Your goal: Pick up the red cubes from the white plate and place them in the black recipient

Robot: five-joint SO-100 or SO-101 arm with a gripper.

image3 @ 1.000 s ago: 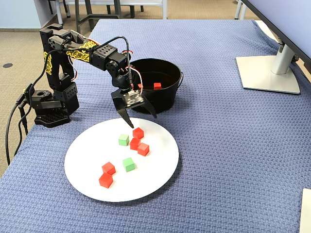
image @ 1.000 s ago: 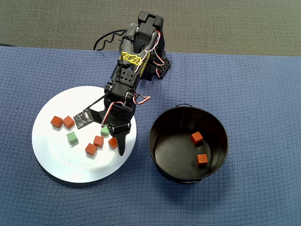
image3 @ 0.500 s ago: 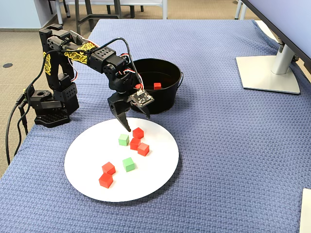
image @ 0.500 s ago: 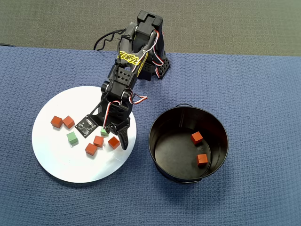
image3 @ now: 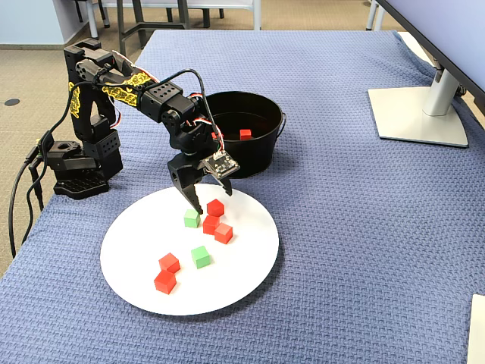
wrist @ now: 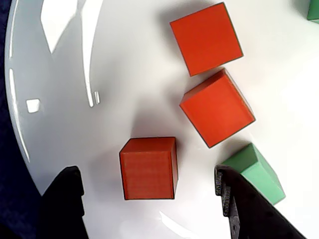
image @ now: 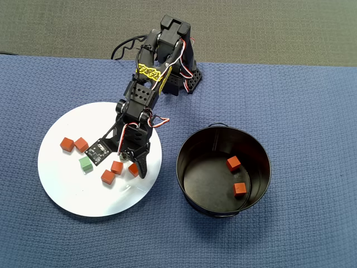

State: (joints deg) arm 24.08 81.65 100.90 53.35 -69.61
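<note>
1. Pincer [wrist: 149,199]: spread wide and empty, one finger [wrist: 65,199] on either side of a red cube [wrist: 148,168] near the plate's edge that faces the pot; not touching it.
2. Red cubes: five on the white plate [image: 61,184], three clustered under the pincer, two [image: 74,144] toward the rim away from the pot; two [image: 233,163] already in the black recipient [image: 223,167].
3. Green cubes: one [wrist: 254,172] just beside the right finger in the wrist view; one [image: 85,163] apart.
4. Step in hand, judged: descend straight, close on flat faces only, avoid the green neighbour.
5. Orientation: target cube sits nearly square to the fingers; being a cube, no long axis.
</note>
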